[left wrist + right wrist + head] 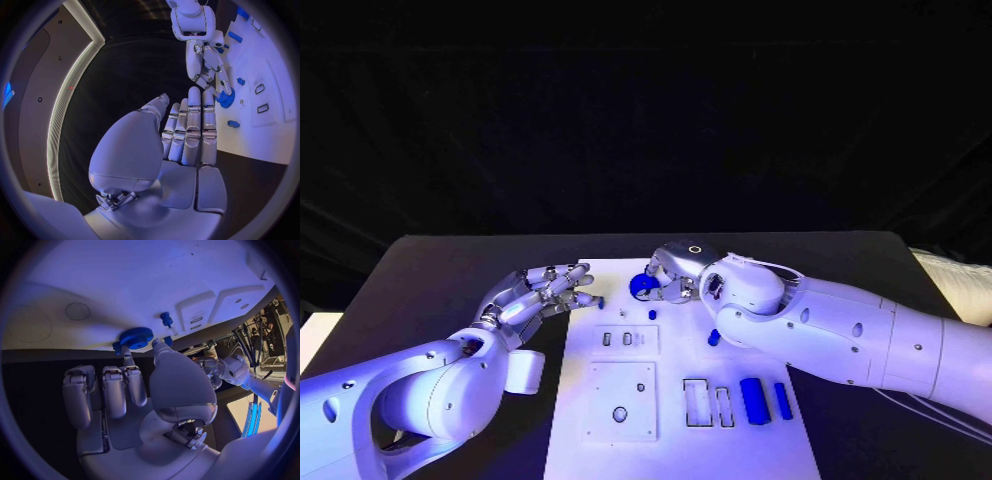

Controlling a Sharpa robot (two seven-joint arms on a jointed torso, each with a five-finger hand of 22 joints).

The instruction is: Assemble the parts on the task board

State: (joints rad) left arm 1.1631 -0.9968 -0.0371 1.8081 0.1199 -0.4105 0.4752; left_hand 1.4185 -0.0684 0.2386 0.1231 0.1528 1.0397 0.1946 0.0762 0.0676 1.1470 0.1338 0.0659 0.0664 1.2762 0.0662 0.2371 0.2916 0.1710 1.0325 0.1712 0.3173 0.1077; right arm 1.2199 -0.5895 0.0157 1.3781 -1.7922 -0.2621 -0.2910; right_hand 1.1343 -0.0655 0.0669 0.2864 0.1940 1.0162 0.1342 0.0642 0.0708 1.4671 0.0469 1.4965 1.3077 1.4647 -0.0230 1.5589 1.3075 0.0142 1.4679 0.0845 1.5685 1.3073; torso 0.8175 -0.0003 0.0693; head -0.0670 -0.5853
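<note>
Here the right hand [678,272] sits just below the middle of the head view, at the far end of the white board [675,440], its fingertips closed on a blue gear [643,286]; the right wrist view shows the gear [135,337] pinched at the board's edge. The left hand [545,293] lies left of centre, off the board's left edge, fingers stretched out side by side and holding nothing. A small blue peg [652,314] stands just below the gear. Two blue bars [756,401] lie at lower right, beside empty slots [695,402].
</note>
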